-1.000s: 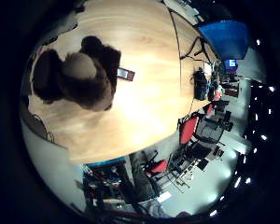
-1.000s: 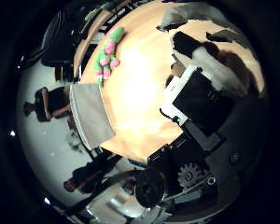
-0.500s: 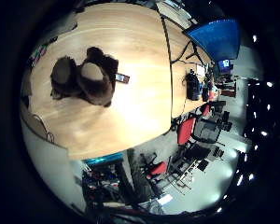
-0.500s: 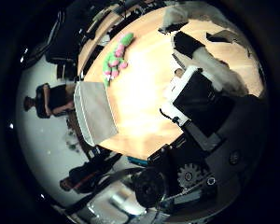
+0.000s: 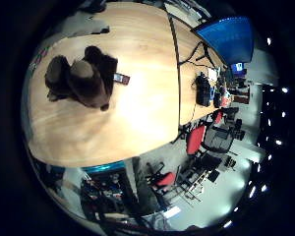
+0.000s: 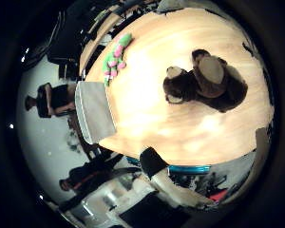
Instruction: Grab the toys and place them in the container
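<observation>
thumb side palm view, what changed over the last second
The hand has drawn back out of most of the view, so the teddy bear it hid now shows whole on the table. The camera has barely moved: the toy and the container look about as large as before. The bear, the green and pink toy and the grey container lie where they were; nothing was picked up.

Right hand point(image 6: 168, 183), palm turned down toward the table point(image 6: 147, 61) and held well above it, so that the whole tabletop lies under the palm. In the thumb-side view only one white part of the hand with a black end shows, reaching in from the edge beyond the table's near side and apart from its surface. The little-finger-side view shows grey fingers with black tips at its upper left edge. Whether the hand is spread or curled cannot be told.
</observation>
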Motion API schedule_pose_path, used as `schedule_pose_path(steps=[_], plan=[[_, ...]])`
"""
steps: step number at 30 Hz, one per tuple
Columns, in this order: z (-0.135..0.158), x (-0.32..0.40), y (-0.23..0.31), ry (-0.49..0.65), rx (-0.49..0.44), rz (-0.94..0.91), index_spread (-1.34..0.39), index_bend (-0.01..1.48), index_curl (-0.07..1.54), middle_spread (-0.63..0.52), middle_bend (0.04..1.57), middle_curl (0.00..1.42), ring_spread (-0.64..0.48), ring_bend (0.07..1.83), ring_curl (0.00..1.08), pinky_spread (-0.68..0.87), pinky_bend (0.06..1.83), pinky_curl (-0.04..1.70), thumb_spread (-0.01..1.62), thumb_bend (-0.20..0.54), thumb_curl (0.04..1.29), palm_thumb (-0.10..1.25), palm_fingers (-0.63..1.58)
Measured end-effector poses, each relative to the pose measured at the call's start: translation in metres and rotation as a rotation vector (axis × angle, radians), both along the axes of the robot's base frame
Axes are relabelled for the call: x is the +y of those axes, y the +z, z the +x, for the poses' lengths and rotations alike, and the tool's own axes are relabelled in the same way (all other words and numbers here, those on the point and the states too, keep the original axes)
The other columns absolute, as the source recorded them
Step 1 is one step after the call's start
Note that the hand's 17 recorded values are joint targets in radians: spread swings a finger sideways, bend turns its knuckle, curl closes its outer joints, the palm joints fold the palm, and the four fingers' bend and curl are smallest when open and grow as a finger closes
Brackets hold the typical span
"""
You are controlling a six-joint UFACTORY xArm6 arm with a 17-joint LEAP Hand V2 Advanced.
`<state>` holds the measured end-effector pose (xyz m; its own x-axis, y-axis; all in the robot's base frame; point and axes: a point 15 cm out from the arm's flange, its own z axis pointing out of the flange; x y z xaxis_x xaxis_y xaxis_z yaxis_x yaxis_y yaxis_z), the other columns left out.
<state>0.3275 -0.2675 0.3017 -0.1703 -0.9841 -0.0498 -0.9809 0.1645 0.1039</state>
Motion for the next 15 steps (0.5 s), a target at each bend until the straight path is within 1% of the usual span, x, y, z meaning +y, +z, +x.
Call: schedule_pose_path(steps=[3, 7, 15], plan=[[0.002, -0.001, -0.01, 0.003, 0.019, 0.013, -0.47, 0.18, 0.42, -0.12, 0.31, 0.36, 0.06, 0.46, 0.23, 0.32, 0.77, 0.29, 0.88, -0.03, 0.27, 0.32, -0.03], [0.007, -0.005, -0.023, 0.003, 0.027, 0.02, -0.46, 0.16, 0.38, -0.1, 0.28, 0.35, 0.08, 0.42, 0.23, 0.39, 0.75, 0.27, 0.88, -0.028, 0.28, 0.35, 0.0], [0.014, -0.019, -0.049, -0.007, 0.036, 0.029, -0.45, 0.16, 0.34, -0.08, 0.25, 0.34, 0.1, 0.4, 0.23, 0.44, 0.74, 0.26, 0.87, -0.031, 0.29, 0.37, 0.03]])
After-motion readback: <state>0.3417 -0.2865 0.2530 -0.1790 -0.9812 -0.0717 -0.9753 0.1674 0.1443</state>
